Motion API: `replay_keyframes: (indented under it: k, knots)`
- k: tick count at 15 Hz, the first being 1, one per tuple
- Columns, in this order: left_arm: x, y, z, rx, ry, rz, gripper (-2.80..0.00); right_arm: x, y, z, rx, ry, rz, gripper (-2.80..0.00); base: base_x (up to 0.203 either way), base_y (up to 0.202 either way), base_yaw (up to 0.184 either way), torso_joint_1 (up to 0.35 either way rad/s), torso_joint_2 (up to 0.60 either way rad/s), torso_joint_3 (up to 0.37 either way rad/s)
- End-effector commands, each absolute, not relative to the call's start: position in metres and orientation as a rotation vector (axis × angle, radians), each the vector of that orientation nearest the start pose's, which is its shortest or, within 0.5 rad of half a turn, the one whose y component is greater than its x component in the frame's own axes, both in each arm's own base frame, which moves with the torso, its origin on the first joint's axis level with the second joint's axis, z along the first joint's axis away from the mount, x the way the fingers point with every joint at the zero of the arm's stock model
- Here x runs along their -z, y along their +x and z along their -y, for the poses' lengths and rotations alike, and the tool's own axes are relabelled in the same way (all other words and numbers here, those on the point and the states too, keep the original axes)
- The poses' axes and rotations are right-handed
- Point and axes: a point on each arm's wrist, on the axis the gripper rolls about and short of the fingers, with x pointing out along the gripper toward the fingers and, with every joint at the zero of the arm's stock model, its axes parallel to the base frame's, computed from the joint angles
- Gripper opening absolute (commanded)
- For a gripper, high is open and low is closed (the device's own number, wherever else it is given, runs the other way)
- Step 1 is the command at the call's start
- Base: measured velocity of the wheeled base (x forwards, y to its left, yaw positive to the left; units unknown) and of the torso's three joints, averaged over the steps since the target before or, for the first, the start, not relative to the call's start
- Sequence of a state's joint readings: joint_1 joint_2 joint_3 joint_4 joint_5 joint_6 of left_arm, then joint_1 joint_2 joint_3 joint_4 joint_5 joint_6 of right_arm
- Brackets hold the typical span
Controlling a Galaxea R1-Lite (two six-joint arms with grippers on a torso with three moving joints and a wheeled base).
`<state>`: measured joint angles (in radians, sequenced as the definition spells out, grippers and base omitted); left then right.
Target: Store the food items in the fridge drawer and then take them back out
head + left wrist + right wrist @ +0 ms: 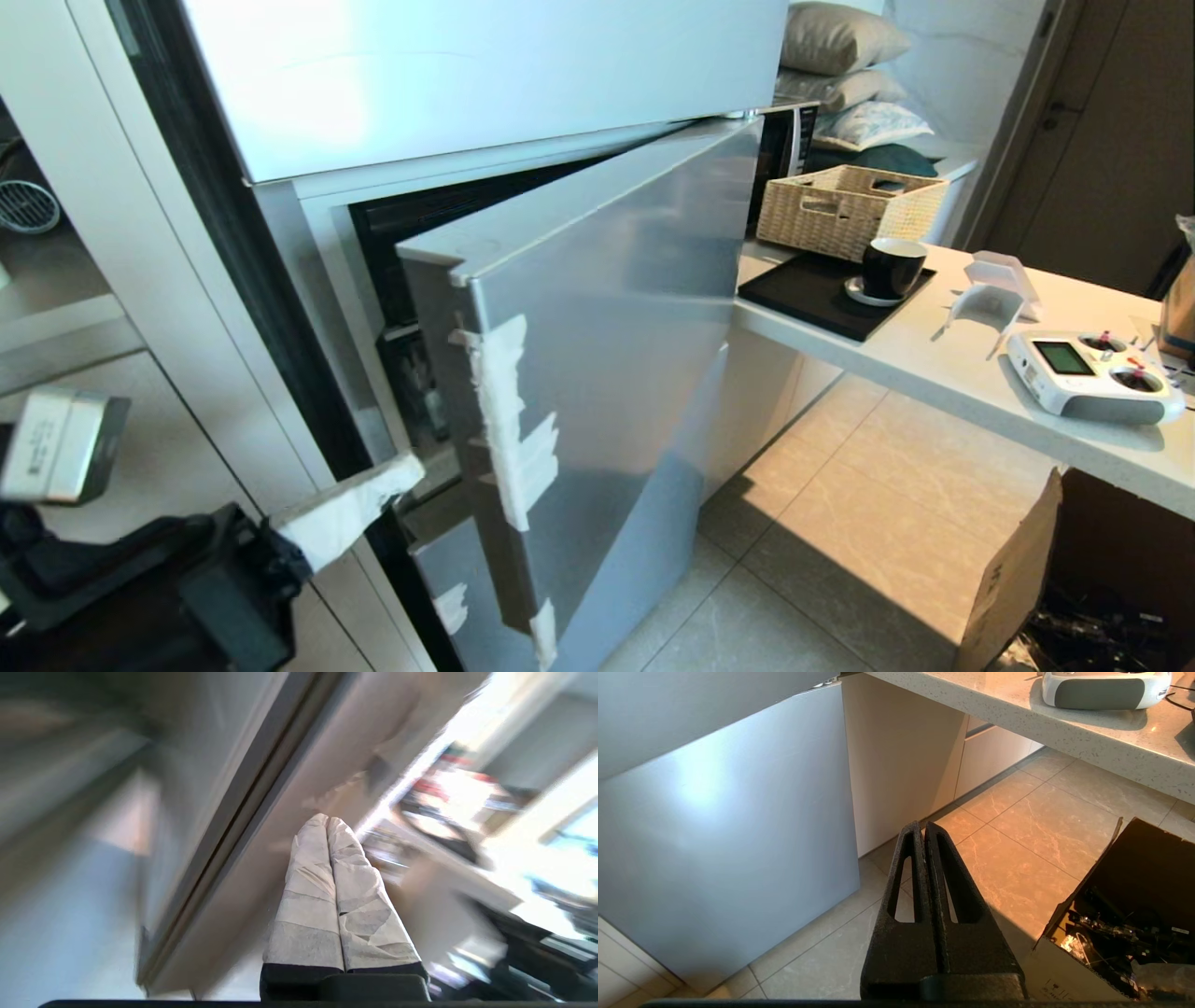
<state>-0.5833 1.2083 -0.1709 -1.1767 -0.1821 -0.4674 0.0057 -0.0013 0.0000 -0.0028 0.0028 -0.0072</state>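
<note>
White-taped fingers of the left gripper were seen at the lower left of the head view, pressed together with nothing between them, the tips lying just beside the opening-side gap of the fridge door. The black arm body behind them was cut off by the lower left corner of the frame. In the left wrist view the same gripper pointed toward a grey door edge; everything around it was smeared by blur and could not be made out.

The right gripper was seen only in the right wrist view, black fingers closed flat against each other, empty, hanging above the tiled floor near a cardboard box.

The silver-blue door stood partly open, its edge patched with white tape. The interior behind it was dark and mostly hidden. Neither the fridge drawer nor the food items could be made out in any view.
</note>
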Motion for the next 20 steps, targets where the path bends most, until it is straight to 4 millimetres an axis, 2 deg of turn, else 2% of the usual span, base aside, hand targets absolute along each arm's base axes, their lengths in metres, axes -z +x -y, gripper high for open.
replay_keyframes:
  k: [1, 4, 6, 7, 8, 11, 13, 15, 18, 20]
  knots:
    - [-0.184, 0.102, 0.073, 0.851, -0.545, -0.050, -2.80, -0.076, -0.023, 0.000, -0.009, -0.008, 0.003, -2.80, 0.000, 0.000, 0.000, 0.000, 0.00, 0.000]
    - [-0.196, 0.119, 0.061, 0.692, -0.534, 0.014, -2.80, -0.076, -0.023, 0.000, -0.009, -0.008, 0.003, -2.80, 0.000, 0.000, 0.000, 0.000, 0.00, 0.000]
    - [-0.195, 0.127, 0.051, 0.518, -0.395, 0.045, -2.80, -0.076, -0.023, 0.000, -0.009, -0.008, 0.003, -2.80, 0.000, 0.000, 0.000, 0.000, 0.00, 0.000]
    - [-0.192, 0.123, 0.046, 0.435, -0.291, 0.067, -2.80, -0.076, -0.023, 0.000, -0.008, -0.008, 0.003, -2.80, 0.000, 0.000, 0.000, 0.000, 0.00, 0.000]
    - [-0.193, 0.115, 0.042, 0.396, -0.231, 0.106, -2.80, -0.076, -0.023, 0.000, -0.009, -0.008, 0.003, -2.80, 0.000, 0.000, 0.000, 0.000, 0.00, 0.000]
    - [-0.200, 0.072, 0.024, 0.302, -0.086, 0.249, -2.80, -0.076, -0.023, 0.000, -0.009, -0.008, 0.003, -2.80, 0.000, 0.000, 0.000, 0.000, 0.00, 0.000]
    - [-0.194, 0.044, 0.011, 0.190, -0.044, 0.273, -2.80, -0.076, -0.023, 0.000, -0.009, -0.008, 0.003, -2.80, 0.000, 0.000, 0.000, 0.000, 0.00, 0.000]
    - [-0.175, 0.021, 0.001, 0.027, -0.004, 0.272, -2.80, -0.076, -0.023, 0.000, -0.009, -0.008, 0.003, -2.80, 0.000, 0.000, 0.000, 0.000, 0.00, 0.000]
    - [-0.126, -0.008, -0.002, -0.076, 0.003, 0.200, -2.80, -0.076, -0.023, 0.000, -0.008, -0.006, 0.003, -2.80, 0.000, 0.000, 0.000, 0.000, 0.00, 0.000]
    - [-0.089, -0.017, -0.001, -0.028, 0.004, -0.039, -2.80, -0.076, -0.023, 0.000, -0.008, -0.007, 0.003, -2.80, 0.000, 0.000, 0.000, 0.000, 0.00, 0.000]
